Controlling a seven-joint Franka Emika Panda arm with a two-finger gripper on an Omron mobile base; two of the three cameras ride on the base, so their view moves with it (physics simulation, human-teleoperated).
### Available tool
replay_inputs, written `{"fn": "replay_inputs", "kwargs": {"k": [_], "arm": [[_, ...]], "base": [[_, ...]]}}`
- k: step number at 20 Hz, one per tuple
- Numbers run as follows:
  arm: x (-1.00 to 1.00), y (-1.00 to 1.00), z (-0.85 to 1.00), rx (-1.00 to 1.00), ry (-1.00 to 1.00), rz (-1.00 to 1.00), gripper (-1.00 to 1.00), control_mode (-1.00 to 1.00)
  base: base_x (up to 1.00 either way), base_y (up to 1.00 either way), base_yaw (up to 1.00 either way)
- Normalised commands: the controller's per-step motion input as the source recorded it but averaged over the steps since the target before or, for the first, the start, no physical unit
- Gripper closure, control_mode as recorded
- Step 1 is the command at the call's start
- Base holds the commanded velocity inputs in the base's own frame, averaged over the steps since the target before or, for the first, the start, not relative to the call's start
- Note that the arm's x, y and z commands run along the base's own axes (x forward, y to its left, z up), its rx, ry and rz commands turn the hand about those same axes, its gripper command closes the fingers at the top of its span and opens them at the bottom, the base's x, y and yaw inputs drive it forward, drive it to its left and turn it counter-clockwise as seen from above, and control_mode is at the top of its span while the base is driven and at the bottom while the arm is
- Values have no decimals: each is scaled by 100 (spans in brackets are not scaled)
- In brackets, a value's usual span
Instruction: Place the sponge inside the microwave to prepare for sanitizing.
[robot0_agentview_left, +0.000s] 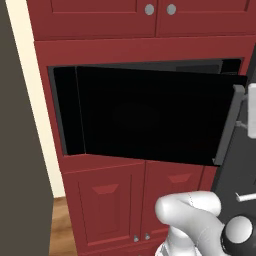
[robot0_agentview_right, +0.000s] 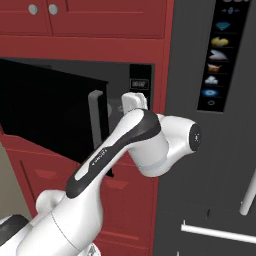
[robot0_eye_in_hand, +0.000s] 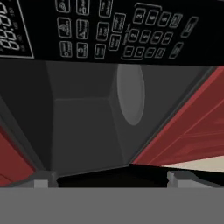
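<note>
Though fingers' spread unclear, microwave (robot0_agentview_left: 150, 115) door (robot0_agentview_left: 145, 117) ajar, grey cavity (robot0_eye_in_hand: 87, 118) beyond its edge.

Red cabinetry (robot0_agentview_left: 125, 47) fills the wall ahead, and up top sit two upper cabinet doors with round silver knobs (robot0_agentview_left: 149, 9) side by side. Down below, a pair of lower cabinet doors (robot0_agentview_left: 107, 200) carry raised panels, with two small knobs (robot0_agentview_left: 136, 238) close together near their bottom edge. Over on the left, a cream wall strip (robot0_agentview_left: 30, 85) runs down beside a dark grey panel, and a patch of wooden floor (robot0_agentview_left: 62, 225) shows at its foot. To the right stands a tall dark appliance (robot0_agentview_right: 215, 150) with a column of coloured icons (robot0_agentview_right: 217, 55) and a silver bar handle (robot0_agentview_right: 217, 234) low on its front.
</note>
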Motion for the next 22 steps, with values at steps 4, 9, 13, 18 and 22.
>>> {"fn": "replay_inputs", "kwargs": {"k": [4, 9, 13, 18, 22], "arm": [[6, 38, -6, 0, -2, 0, -100, -100], [5, 21, -1, 0, 0, 0, -100, -100], [2, 15, 0, 0, 0, 0, -100, -100], [-9, 10, 0, 1, 0, 2, -100, -100], [-49, 33, 0, 6, 1, 11, -100, -100]], "base": [[0, 0, 0], [0, 0, 0], [0, 0, 0], [0, 0, 0], [0, 0, 0]]}}
